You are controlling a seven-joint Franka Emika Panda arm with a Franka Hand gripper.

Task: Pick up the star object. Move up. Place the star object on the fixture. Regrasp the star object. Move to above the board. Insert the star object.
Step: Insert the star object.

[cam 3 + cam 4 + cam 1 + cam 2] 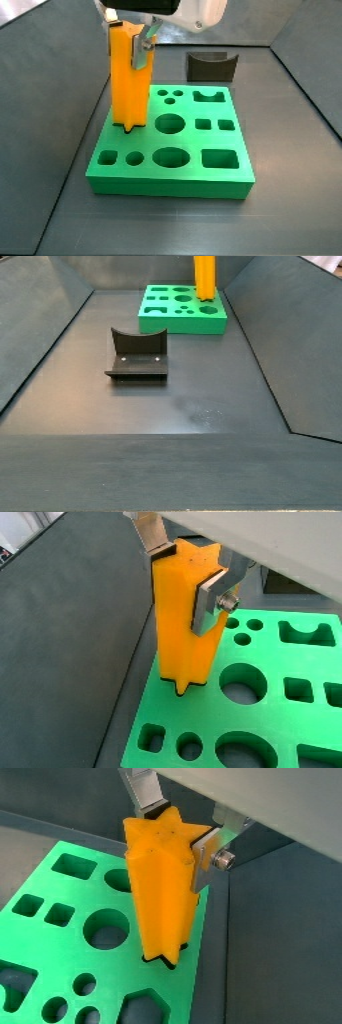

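Standing upright, the star bar (pixel 128 80) has its lower tip in a hole at the green board (pixel 181 170)'s edge; we see our gripper (pixel 187 574) clamped on its top, the fixture (pixel 136 356) well apart.

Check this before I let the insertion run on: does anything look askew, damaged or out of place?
Nothing stands out. The gripper holds the star object upright by its top, its lower end at the star hole in the board. The fixture stands empty on the floor, apart from the board.
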